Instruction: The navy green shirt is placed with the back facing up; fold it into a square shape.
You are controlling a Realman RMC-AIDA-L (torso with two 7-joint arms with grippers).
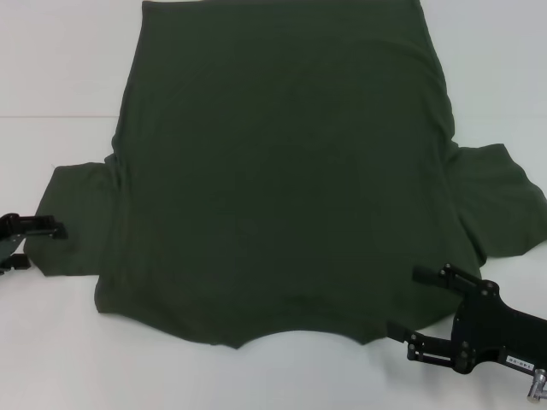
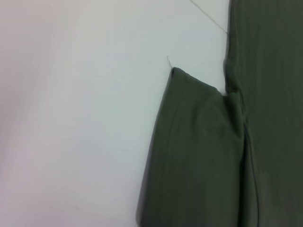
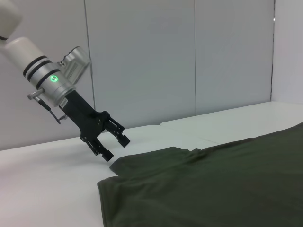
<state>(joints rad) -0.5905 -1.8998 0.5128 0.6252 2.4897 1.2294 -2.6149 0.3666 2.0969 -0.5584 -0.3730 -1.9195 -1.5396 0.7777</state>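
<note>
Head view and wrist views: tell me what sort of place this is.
Probably a lab or test room: a bare white table, plain grey panelled walls, and only one shirt laid out.

The shirt (image 1: 282, 179) is soft, matt cloth, faintly ribbed where the left wrist view catches its sleeve, and lightly rumpled near the right gripper (image 1: 408, 309). The desk (image 1: 60, 68) under it is smooth, white and slightly sheeny. Both grippers have matt black fingers. Behind the left gripper (image 3: 112, 146), the wrist is brushed silver metal and glossy white casing.
</note>
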